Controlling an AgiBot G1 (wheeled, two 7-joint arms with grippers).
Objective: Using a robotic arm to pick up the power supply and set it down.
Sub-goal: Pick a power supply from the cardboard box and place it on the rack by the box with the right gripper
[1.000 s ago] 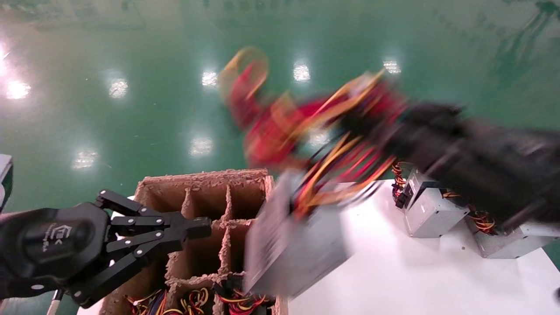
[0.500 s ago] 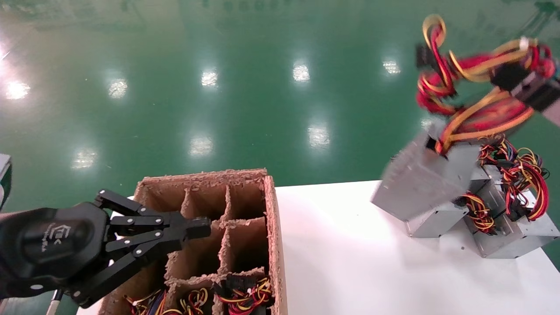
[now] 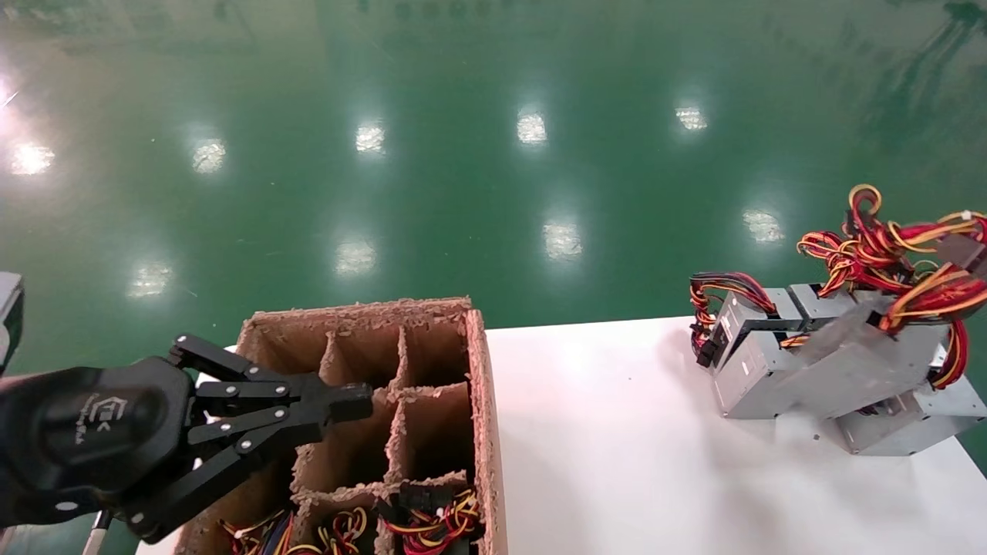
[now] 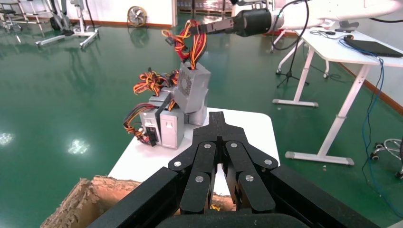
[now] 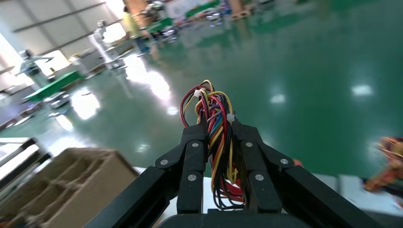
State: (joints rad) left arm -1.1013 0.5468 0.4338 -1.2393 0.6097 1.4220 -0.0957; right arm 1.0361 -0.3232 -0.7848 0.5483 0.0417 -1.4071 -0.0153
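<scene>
The power supply (image 3: 856, 362), a grey metal box, hangs tilted at the table's far right, against the other units; in the left wrist view the power supply (image 4: 192, 88) sits above them. Its red, yellow and black wires (image 5: 216, 102) run between the fingers of my right gripper (image 5: 217, 124), which is shut on the bundle. The right arm (image 4: 254, 21) reaches in level from the right. In the head view the power supply and its wires (image 3: 917, 285) show; the right claw is at the frame's edge. My left gripper (image 3: 358, 401) is shut and empty, held over the cardboard box, also seen as the left gripper (image 4: 216, 116).
A brown cardboard divider box (image 3: 480, 401) stands at the table's left, with wire bundles (image 3: 432, 524) in its near cells. Other grey power supplies (image 3: 752, 381) lie grouped at the right on the white table (image 3: 617, 462). Green floor lies beyond.
The right gripper has swung the power supply by its wires from over the divider box to the far right and lowered it onto the group of units. The left arm has not moved.
</scene>
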